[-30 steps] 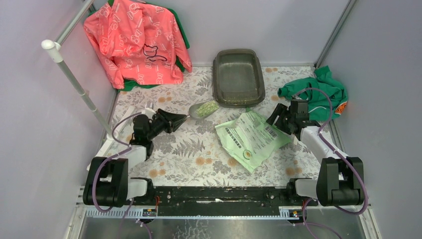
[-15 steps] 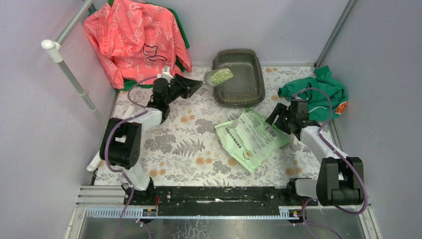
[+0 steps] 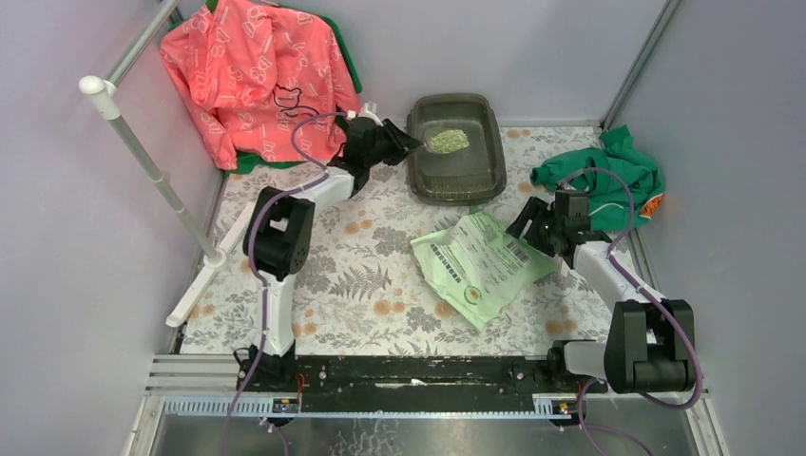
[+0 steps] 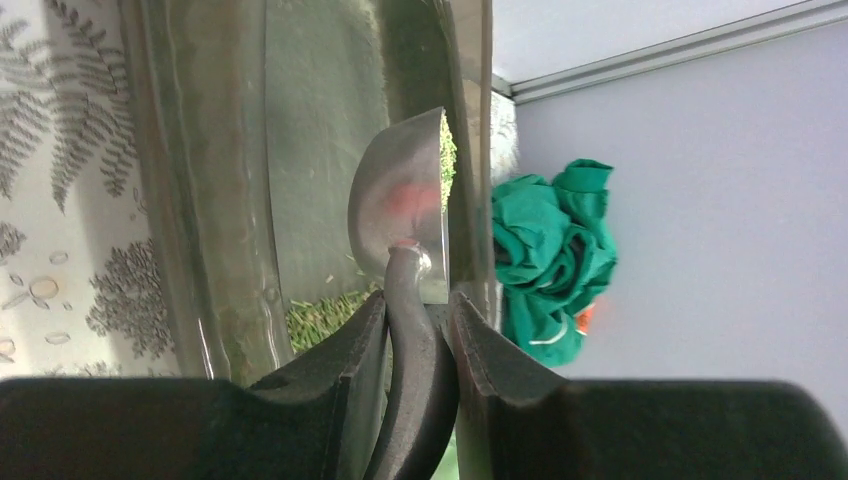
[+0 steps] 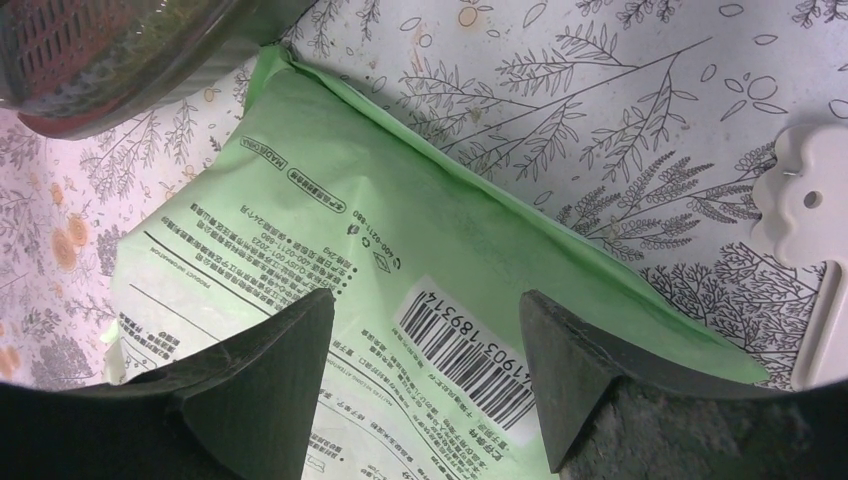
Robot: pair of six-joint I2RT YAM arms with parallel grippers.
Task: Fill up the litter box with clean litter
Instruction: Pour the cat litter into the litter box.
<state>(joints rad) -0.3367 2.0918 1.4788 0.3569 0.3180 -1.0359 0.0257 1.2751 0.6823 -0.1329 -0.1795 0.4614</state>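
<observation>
The dark grey-olive litter box (image 3: 493,160) stands at the back of the table. My left gripper (image 3: 407,146) is shut on the handle of a small grey scoop (image 3: 439,142), which hangs over the box's left half with clean litter (image 3: 448,140) heaped in it. The left wrist view shows the fingers (image 4: 350,365) clamping the scoop handle (image 4: 415,390), the scoop bowl (image 4: 395,215), and a patch of litter (image 4: 320,315) lying inside the box (image 4: 215,200). My right gripper (image 3: 525,228) hovers open over the light green bag (image 3: 480,266), whose barcode side (image 5: 330,230) lies under the jaws (image 5: 425,310).
A pink jacket (image 3: 257,76) hangs at the back left beside a slanted white pole (image 3: 152,171). A crumpled green cloth (image 3: 608,176) lies at the right wall. A white plastic piece (image 5: 805,215) sits near the bag. Grey walls close in three sides.
My left arm has swung the loaded scoop from the table's middle left, back and to the right, until it hangs over the litter box. The right arm and the bag have stayed put.
</observation>
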